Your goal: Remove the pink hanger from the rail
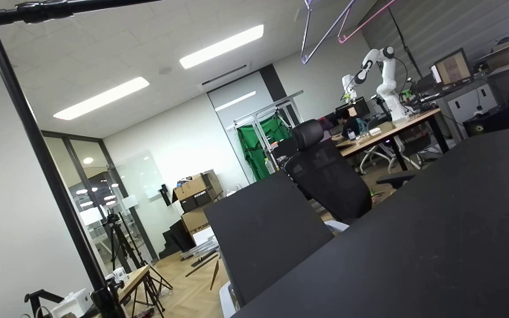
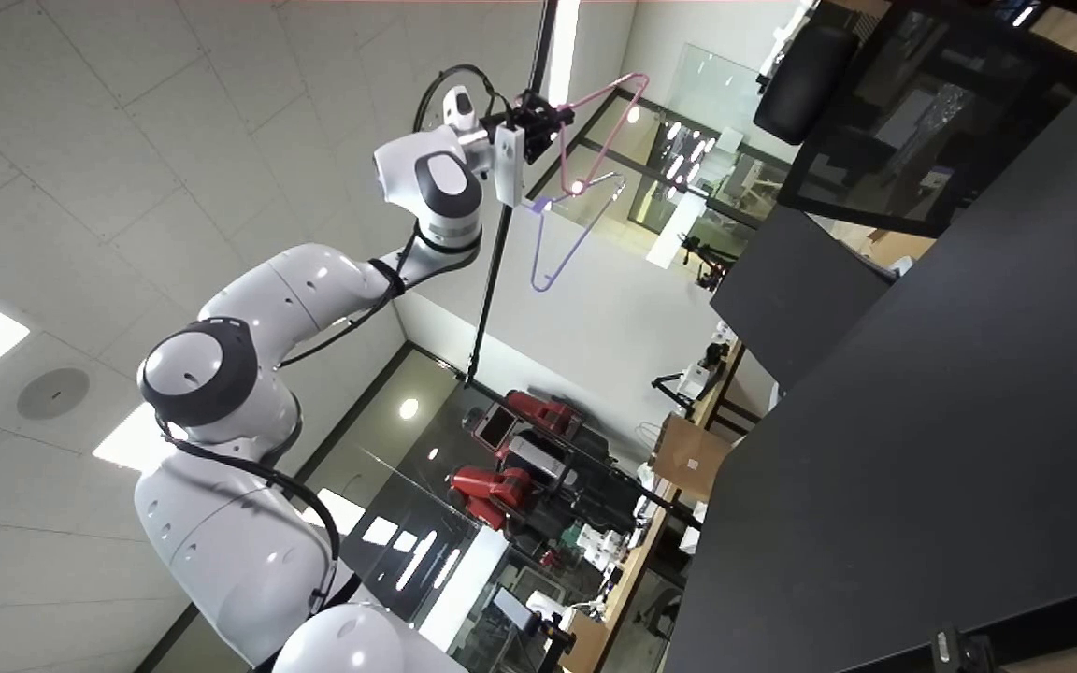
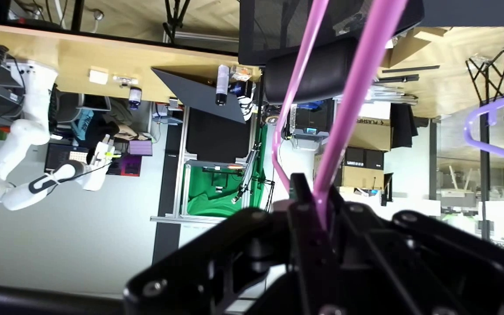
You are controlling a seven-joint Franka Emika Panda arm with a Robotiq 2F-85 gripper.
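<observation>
The pink hanger (image 2: 615, 136) is a thin triangular outline beside the black rail (image 2: 493, 280), high above the desk. My gripper (image 2: 563, 116) is at the hanger's top end. In the wrist view the fingertips (image 3: 315, 192) are closed around the pink rods (image 3: 358, 87), which extend upward in the picture. The hanger's hook and whether it touches the rail are hidden by the gripper. Only a lower corner of the pink hanger (image 1: 365, 24) shows in an exterior view, where my arm is out of view.
A lilac hanger (image 2: 581, 237) hangs close beside the pink one; it also shows in the wrist view (image 3: 503, 101). The rail stands on a black upright pole (image 1: 38, 141). A black desk (image 1: 391, 229) lies below, with an office chair (image 1: 329, 176) behind it.
</observation>
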